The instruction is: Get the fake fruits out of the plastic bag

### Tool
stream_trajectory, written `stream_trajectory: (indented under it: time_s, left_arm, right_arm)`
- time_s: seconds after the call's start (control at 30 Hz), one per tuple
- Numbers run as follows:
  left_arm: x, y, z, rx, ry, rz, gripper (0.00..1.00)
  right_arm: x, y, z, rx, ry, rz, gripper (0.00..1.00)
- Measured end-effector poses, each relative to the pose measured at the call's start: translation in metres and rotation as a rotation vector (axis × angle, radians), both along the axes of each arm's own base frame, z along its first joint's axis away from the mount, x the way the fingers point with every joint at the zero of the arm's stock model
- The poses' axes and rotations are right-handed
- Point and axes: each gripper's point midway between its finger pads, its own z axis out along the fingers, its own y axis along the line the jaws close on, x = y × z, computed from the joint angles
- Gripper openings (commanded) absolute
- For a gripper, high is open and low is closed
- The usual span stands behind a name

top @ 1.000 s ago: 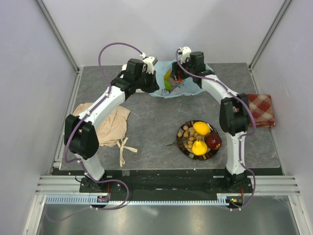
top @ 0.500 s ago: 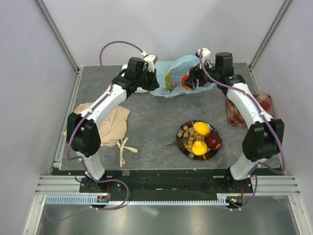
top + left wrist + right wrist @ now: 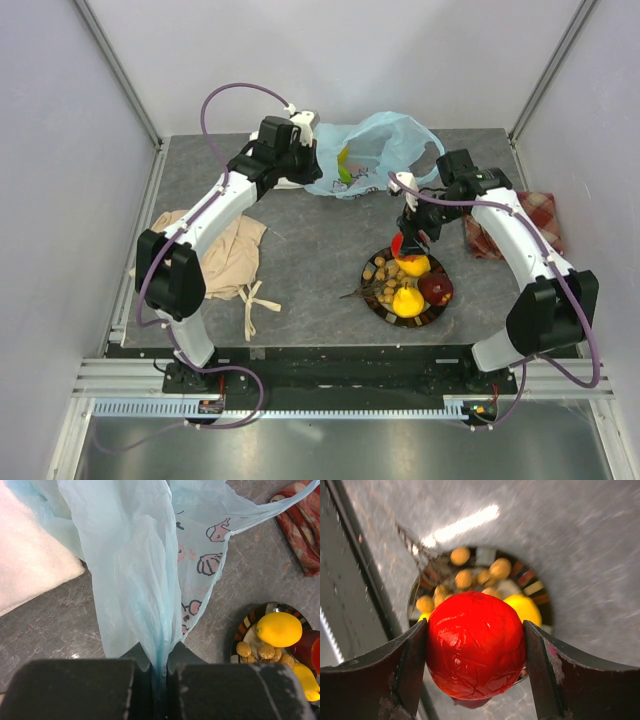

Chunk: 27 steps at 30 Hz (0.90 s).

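The plastic bag (image 3: 385, 145), thin light blue with a pink-and-dark print, lies at the back of the table. My left gripper (image 3: 300, 150) is shut on a bunched fold of the bag (image 3: 135, 555), the film pinched between the jaws. A green and yellow fruit (image 3: 345, 165) shows inside its mouth. My right gripper (image 3: 475, 627) is shut on a glossy red fruit (image 3: 476, 645) and hangs just above the striped plate (image 3: 372, 295). On the plate lie a lemon (image 3: 412, 265), another yellow fruit (image 3: 407, 301), a red apple (image 3: 436, 289) and tan berries (image 3: 385, 278).
A beige cloth (image 3: 225, 255) lies at the left by the left arm. A white cloth (image 3: 30, 570) sits beside the bag, under the left gripper. A red checked cloth (image 3: 545, 215) lies at the right edge. Grey walls close in the table on three sides.
My right gripper has come out of the bag with the red fruit and swung toward me to above the plate. The bag's mouth has risen. The left gripper kept its hold.
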Motion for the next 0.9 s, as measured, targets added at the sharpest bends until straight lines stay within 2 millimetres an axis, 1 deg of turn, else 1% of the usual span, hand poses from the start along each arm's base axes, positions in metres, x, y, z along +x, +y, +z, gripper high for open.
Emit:
stream_trajectory:
  time_s: [0.1, 0.17, 0.23, 0.3, 0.47, 0.63, 0.7, 0.77, 0.83, 0.9]
  left_arm:
    - [-0.001, 0.001, -0.003, 0.003, 0.006, 0.001, 0.02]
    - [-0.002, 0.001, -0.005, 0.005, 0.010, 0.000, 0.02]
    - [-0.002, 0.001, -0.007, 0.007, 0.014, 0.000, 0.02]
    - [-0.004, 0.002, -0.010, 0.009, 0.017, 0.000, 0.02]
    - [-0.006, 0.004, -0.014, 0.016, 0.020, -0.002, 0.02]
    - [-0.007, 0.005, -0.004, 0.014, -0.008, -0.009, 0.02]
    - [-0.007, 0.005, 0.000, 0.013, -0.020, -0.012, 0.02]
    - [-0.007, 0.005, 0.002, 0.013, -0.029, -0.015, 0.02]
    - [-0.007, 0.005, 0.004, 0.014, -0.033, -0.016, 0.02]
    - [-0.007, 0.005, 0.004, 0.014, -0.033, -0.016, 0.02]
  right_arm:
    - [-0.014, -0.006, -0.024, -0.056, 0.084, 0.024, 0.38]
    - [-0.021, -0.010, -0.037, -0.086, 0.134, 0.032, 0.38]
    - [-0.027, -0.014, -0.046, -0.110, 0.165, 0.037, 0.37]
    - [-0.033, -0.017, -0.051, -0.126, 0.185, 0.041, 0.37]
    - [-0.037, -0.021, -0.055, -0.148, 0.193, 0.046, 0.37]
    - [-0.036, -0.022, -0.055, -0.154, 0.194, 0.035, 0.37]
    - [-0.033, -0.021, -0.051, -0.150, 0.186, 0.027, 0.37]
    - [-0.024, -0.017, -0.042, -0.138, 0.153, 0.015, 0.38]
    - [-0.008, -0.011, -0.031, -0.119, 0.094, -0.003, 0.38]
    - [0.006, -0.002, -0.023, -0.099, 0.039, -0.016, 0.38]
